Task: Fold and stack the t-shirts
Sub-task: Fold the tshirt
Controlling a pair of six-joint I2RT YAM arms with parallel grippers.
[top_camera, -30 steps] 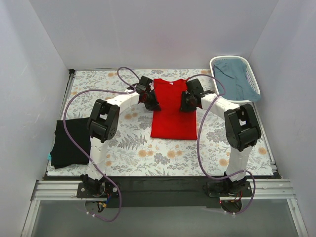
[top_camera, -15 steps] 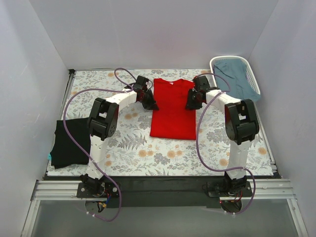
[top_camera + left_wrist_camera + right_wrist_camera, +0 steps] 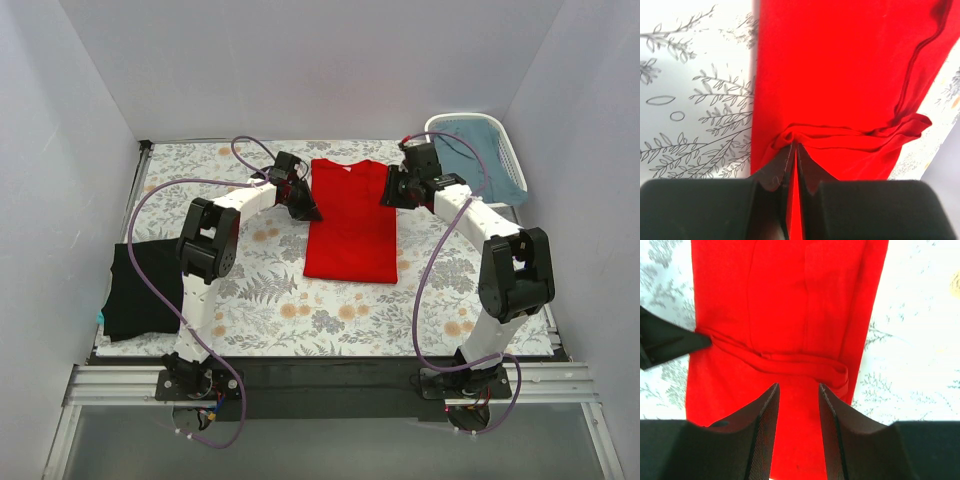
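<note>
On the floral table (image 3: 280,300), in the middle: the red t-shirt (image 3: 350,225), narrowed into a long strip, collar end toward the far wall. At the table's left edge, well apart: the black t-shirt (image 3: 140,290), a dark folded slab. In the far right corner: a white basket (image 3: 470,116) holding blue-grey cloth.

Likely step in hand: the crosswise fold of the red strip. To do it well, grip both long edges level with each other. Lift only enough to clear the cloth beneath, and carry both sides at an even pace toward the near hem. Lay down with edges aligned before letting go. Mind the bunched ridge across the strip; smooth it out rather than trap it in the fold.

Left gripper (image 3: 794,150): pinched together on a puckered tuck at the red shirt's left edge. Right gripper (image 3: 799,390): fingers apart, gripping nothing, poised over the right edge; not touching the cloth. Best to close this side on all layers before any lift.
</note>
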